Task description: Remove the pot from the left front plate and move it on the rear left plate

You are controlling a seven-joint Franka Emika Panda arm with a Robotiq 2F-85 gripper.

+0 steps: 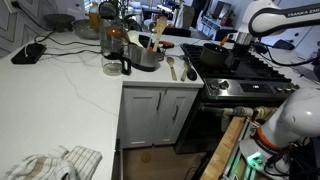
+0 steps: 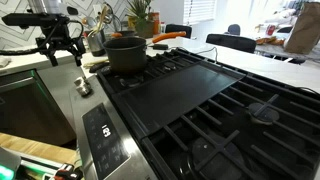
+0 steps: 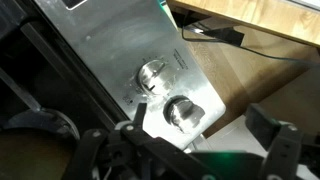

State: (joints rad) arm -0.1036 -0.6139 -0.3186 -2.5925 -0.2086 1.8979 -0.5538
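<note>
Closest to my wrist camera, my pincer (image 3: 180,158) hangs released, its fingers (image 3: 92,150) spread wide with nothing between them. Right beneath it lie the steel front (image 3: 105,50) of the cooktop and two round knobs (image 3: 185,112).

In an exterior view my pincer (image 2: 60,55) hovers off the front edge of the stove, clear of everything. The pot (image 2: 125,52) sits just beyond it on the left front plate (image 2: 122,79), near but not touching my fingers. Past the pot, farther from me, is the rear left plate (image 2: 183,63); it looks bare, though the angle is shallow. Off to the pot's far side, a steel pot (image 1: 148,54) of wooden utensils stands on the white counter (image 1: 60,95).
</note>
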